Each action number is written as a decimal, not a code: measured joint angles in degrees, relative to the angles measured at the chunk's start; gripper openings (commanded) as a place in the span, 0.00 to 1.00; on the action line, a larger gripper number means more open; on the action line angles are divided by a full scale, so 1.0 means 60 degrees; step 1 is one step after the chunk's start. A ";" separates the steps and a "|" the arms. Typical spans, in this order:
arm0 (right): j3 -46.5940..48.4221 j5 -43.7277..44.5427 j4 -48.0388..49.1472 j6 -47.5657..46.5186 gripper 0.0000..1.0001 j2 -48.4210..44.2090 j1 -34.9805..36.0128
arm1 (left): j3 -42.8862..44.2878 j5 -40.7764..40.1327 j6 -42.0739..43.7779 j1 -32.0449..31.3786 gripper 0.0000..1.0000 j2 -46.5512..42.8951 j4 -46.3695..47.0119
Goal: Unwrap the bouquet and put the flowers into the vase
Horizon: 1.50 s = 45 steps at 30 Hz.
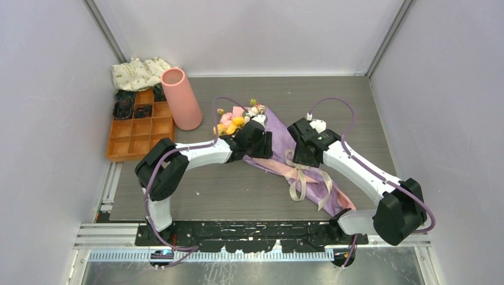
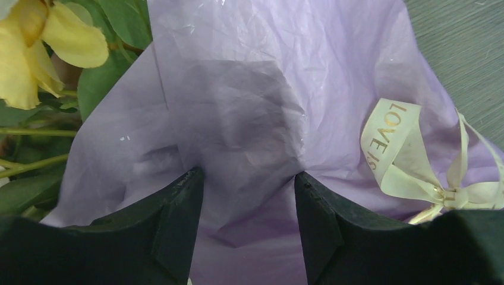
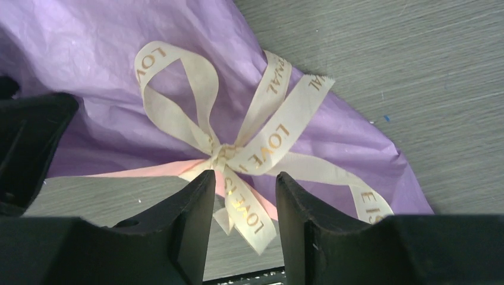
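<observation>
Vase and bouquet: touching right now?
Apart. The top view shows a strip of bare table between the vase and the nearest flowers of the bouquet.

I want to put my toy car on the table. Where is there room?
Bare table lies far right of the bouquet, and in front, between the left arm and right arm. The far-left corner is crowded: vase, orange tray, cloth.

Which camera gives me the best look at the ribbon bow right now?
Right wrist view: the cream ribbon bow fills the frame, knot, loops and tails sharp, just beyond the right claw. Top external shows it small on the bouquet. Left wrist catches only one loop and the knot at its right edge.
</observation>
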 measured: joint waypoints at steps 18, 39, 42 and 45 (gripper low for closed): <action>-0.0503 -0.0823 0.1370 -0.0299 0.10 0.1086 -0.0583 | -0.0433 0.0098 -0.0189 0.0000 0.58 0.0164 0.0736; 0.1599 0.0153 0.0069 -0.0627 0.01 0.0266 -0.0747 | -0.0539 0.0098 -0.0237 0.0000 0.57 0.0175 0.1053; 0.2295 0.0291 -0.0284 -0.0736 0.01 -0.0135 -0.0758 | -0.0539 0.0098 -0.0240 0.0000 0.57 0.0273 0.1118; 0.3056 0.0452 -0.0648 -0.0874 0.01 -0.0459 -0.0761 | -0.0539 0.0098 -0.0259 0.0000 0.57 0.0364 0.1235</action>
